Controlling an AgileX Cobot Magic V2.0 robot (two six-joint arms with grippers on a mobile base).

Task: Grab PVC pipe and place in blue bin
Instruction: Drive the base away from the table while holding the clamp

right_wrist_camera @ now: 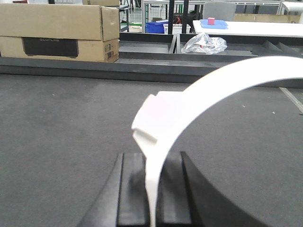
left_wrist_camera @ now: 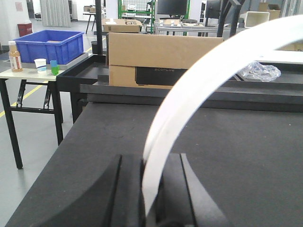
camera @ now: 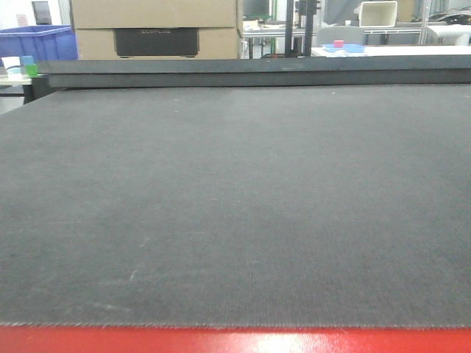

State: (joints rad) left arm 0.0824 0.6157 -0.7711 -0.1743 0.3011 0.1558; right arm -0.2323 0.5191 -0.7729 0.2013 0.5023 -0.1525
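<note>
The table (camera: 235, 206) is bare in the front view, so the task's thing is off its surface, presumably lifted for carrying. Past the box (left_wrist_camera: 161, 59), the bin (left_wrist_camera: 47, 45) sits on a side stand, far left. The pipe (left_wrist_camera: 199, 90) is clamped edge-on at its lower end in the left gripper (left_wrist_camera: 151, 189). Its long axis bows up and rightward out of frame, hiding the tip. The right gripper (right_wrist_camera: 150, 189) likewise pinches a white arc (right_wrist_camera: 227, 85) curving the same way.
</note>
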